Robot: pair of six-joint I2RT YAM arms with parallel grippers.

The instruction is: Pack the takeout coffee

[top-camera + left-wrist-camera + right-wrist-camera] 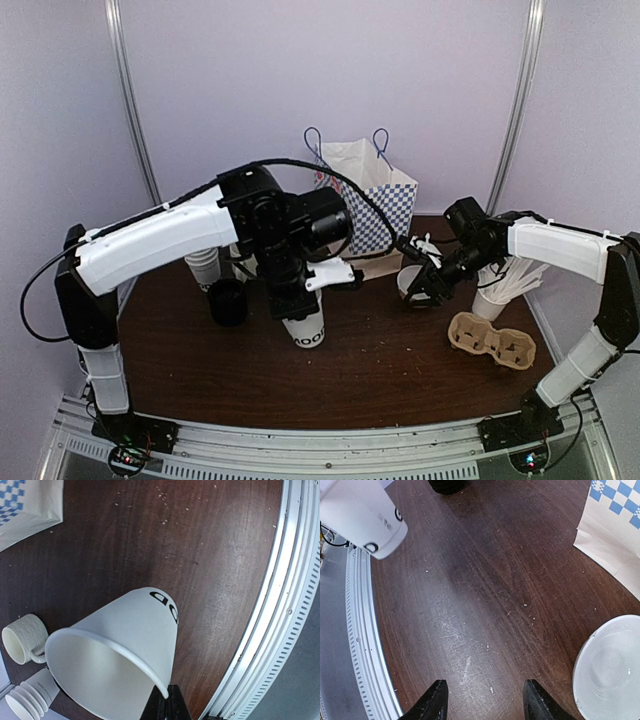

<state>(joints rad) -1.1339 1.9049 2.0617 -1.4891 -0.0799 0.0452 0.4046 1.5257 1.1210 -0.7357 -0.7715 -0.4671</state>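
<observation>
The takeout coffee (305,328) is a white tapered paper cup with black lettering near its base, held up above mid-table. No lid is on it, and its open mouth (100,675) faces the left wrist camera. My left gripper (293,298) (167,702) is shut on the cup's rim, pinching the wall. The cup's base also shows in the right wrist view (365,517). My right gripper (422,290) (485,700) hangs open over bare wood to the right, with nothing between its fingers, next to a white bowl (610,670).
A blue-checked paper bag (365,200) stands at the back. A cardboard cup carrier (492,342) lies at the right, with a cup of stirrers (495,295) behind it. Stacked paper cups (203,268) and a black lid stack (228,300) are at the left. A cream mug (22,637) lies there too.
</observation>
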